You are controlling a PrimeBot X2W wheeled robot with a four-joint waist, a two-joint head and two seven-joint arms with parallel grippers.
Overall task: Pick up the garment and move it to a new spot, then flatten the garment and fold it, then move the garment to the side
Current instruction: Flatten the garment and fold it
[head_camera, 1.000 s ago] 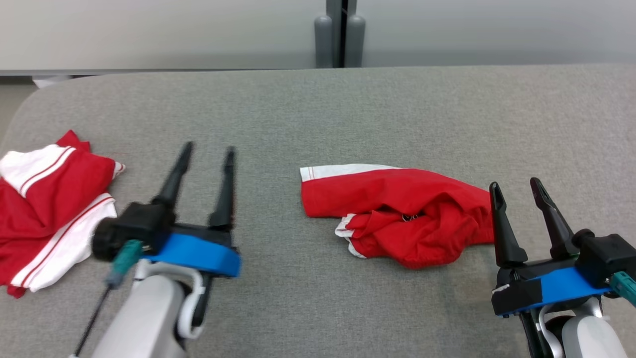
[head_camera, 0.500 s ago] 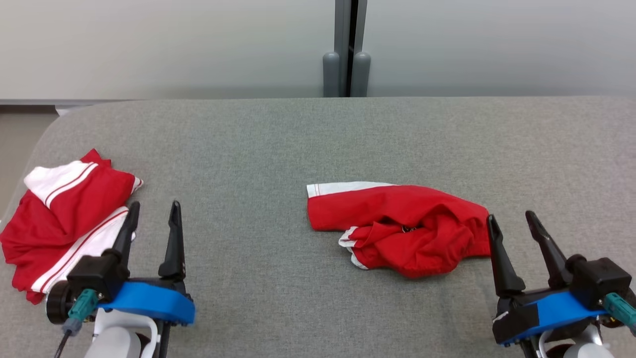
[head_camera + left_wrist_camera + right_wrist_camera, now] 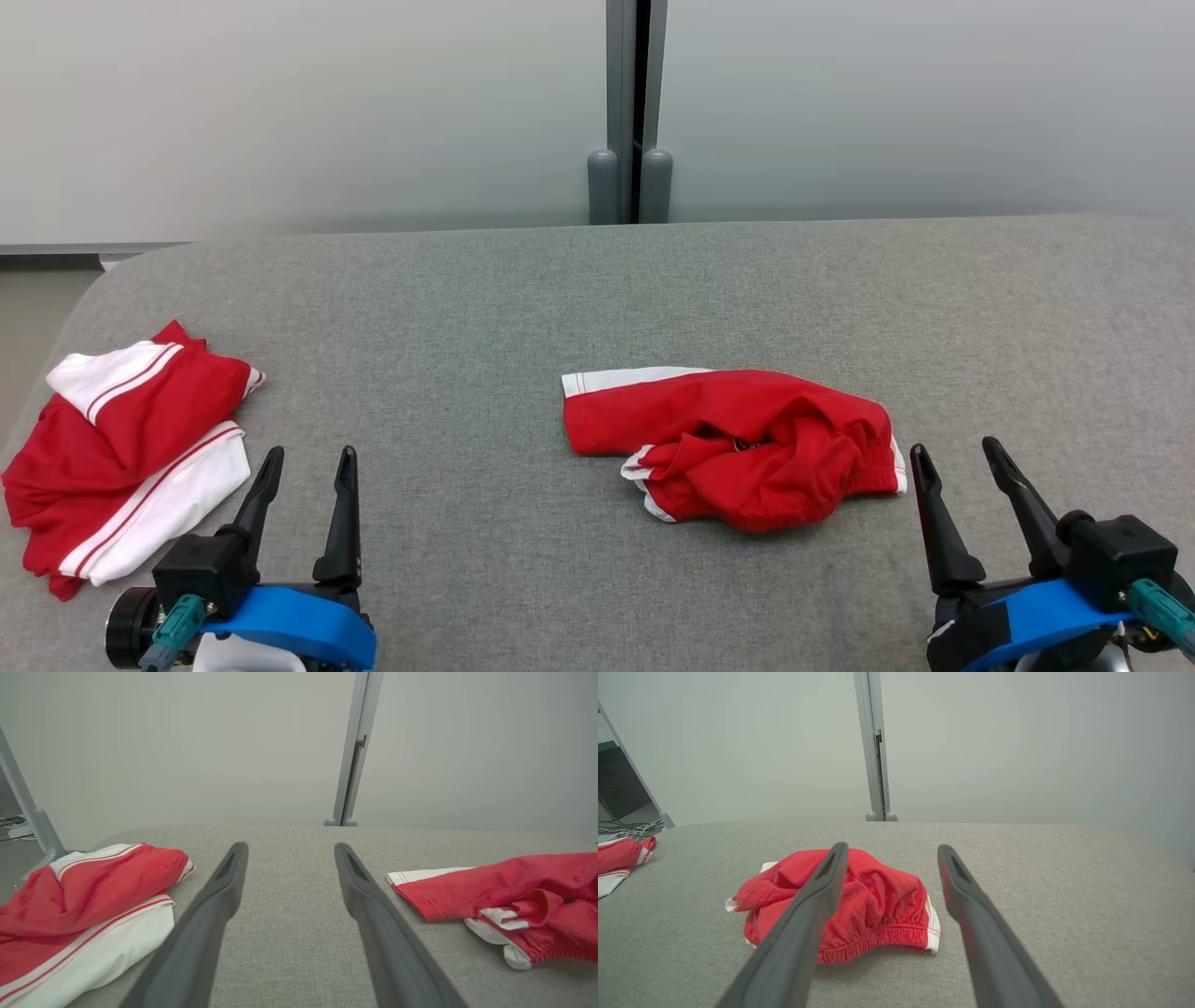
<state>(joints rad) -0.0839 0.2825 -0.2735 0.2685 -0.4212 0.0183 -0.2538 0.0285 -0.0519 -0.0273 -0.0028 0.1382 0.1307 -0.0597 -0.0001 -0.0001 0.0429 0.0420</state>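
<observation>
Locate the garment (image 3: 738,448) crumpled near the middle of the table (image 3: 560,299), lying loose with nothing gripping it. Read its long axis as running left to right across the robot's front: white-banded hem at the left end, bunched elastic edge at the right end.

Find the right fingers (image 3: 936,518) just past that right end and a little nearer the robot, tips pointing away from the robot, apart from the cloth. Note them spread fully wide and holding nothing.

Find the left fingers (image 3: 344,523) equally wide and empty, well apart from the garment and close beside a second red-and-white garment (image 3: 131,448) heaped at the table's left edge.

Judge the right arm the nearer one. Expect a short reach forward and to the left to bring the bunched end between its fingers.

Treat the grey woven table cover as flat and soft-looking. Note behind it a plain pale wall (image 3: 280,112), split by a grey post (image 3: 628,112).
</observation>
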